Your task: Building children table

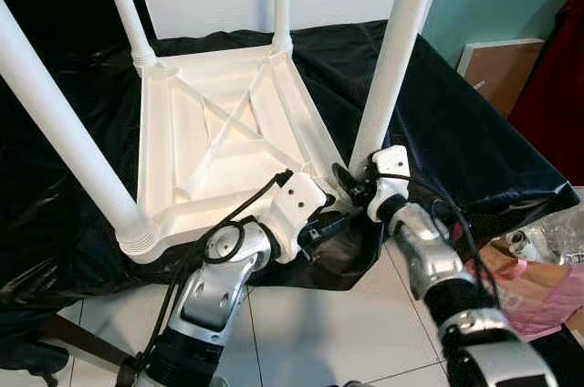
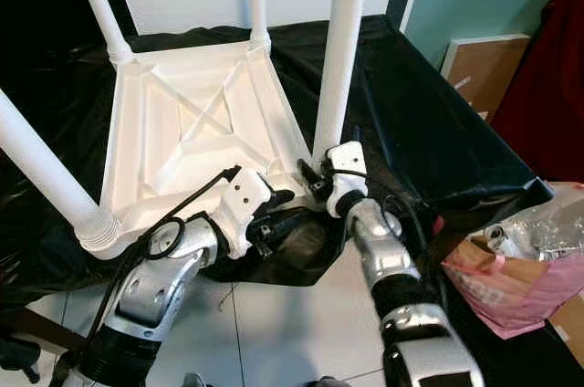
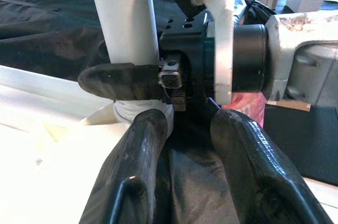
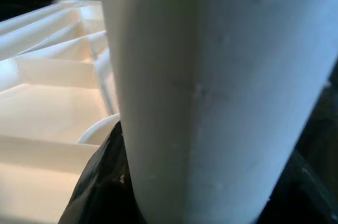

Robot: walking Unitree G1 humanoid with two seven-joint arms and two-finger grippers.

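Observation:
A white plastic children's table point(image 1: 228, 141) lies upside down on a black-draped surface, with its legs pointing up. At the base of the near right leg point(image 1: 397, 49) is my right gripper point(image 1: 351, 188), open around that leg. In the right wrist view the leg point(image 4: 211, 76) stands close between the black fingers point(image 4: 92, 192). My left gripper point(image 1: 333, 227) sits just below the table's near right corner, pointing toward the right gripper. Its fingers point(image 3: 142, 171) are open, with only black cloth between them. The left wrist view shows one finger of the right gripper point(image 3: 119, 81) lying across the leg.
Black cloth point(image 1: 456, 131) covers the work surface and hangs over its near edge. A brown board point(image 1: 502, 67) leans against the teal wall at the right. A pink bag with plastic wrapping point(image 1: 538, 277) sits at the lower right. White tiled floor point(image 1: 319, 323) lies below.

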